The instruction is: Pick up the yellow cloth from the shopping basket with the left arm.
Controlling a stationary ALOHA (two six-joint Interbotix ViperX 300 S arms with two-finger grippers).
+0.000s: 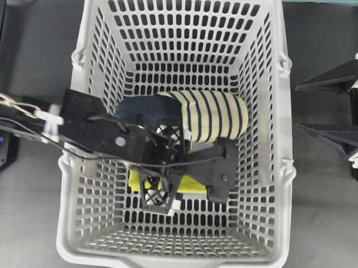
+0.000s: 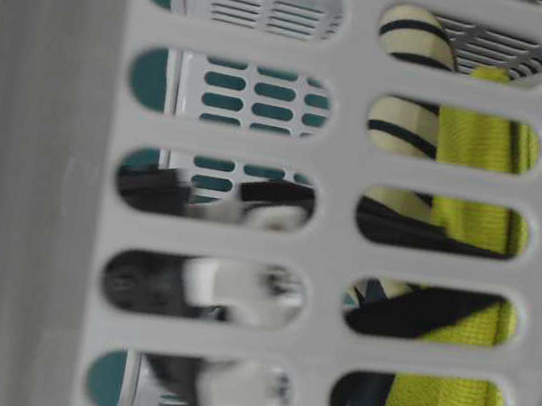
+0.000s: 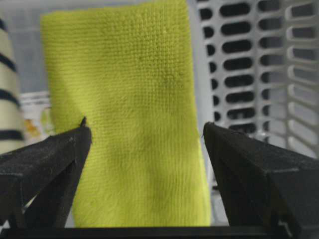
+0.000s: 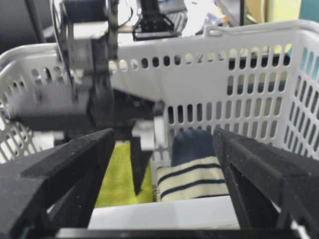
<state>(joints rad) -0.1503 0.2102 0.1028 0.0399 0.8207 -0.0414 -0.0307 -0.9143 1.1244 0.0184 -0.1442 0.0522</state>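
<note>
Left arm (image 1: 97,131): black, with wide plates and cables; enters over the basket's left wall in the overhead view and reaches down inside.
Left gripper (image 1: 159,198): black lattice fingers held apart; the wrist view shows a wide gap between both fingers with nothing clamped.
Yellow cloth (image 3: 129,114): small flat rectangular yellow-green microfibre cloth, fuzzy; lies on a pale translucent plastic pack in the basket, directly ahead of and between the spread left fingers. Contact between fingertips and cloth cannot be told.
Shopping basket (image 1: 284,143): large light grey rectangular plastic basket, walls and base perforated with oval holes, thick rim; surrounds the left gripper on all sides.
Striped slipper (image 1: 212,114): cream fabric with navy stripes and a dark navy opening; lies just beyond the left gripper, beside the cloth's far edge.
Right gripper (image 4: 164,189): black fingers spread apart, empty; positioned outside the basket's right wall, facing it, well apart from the cloth.
</note>
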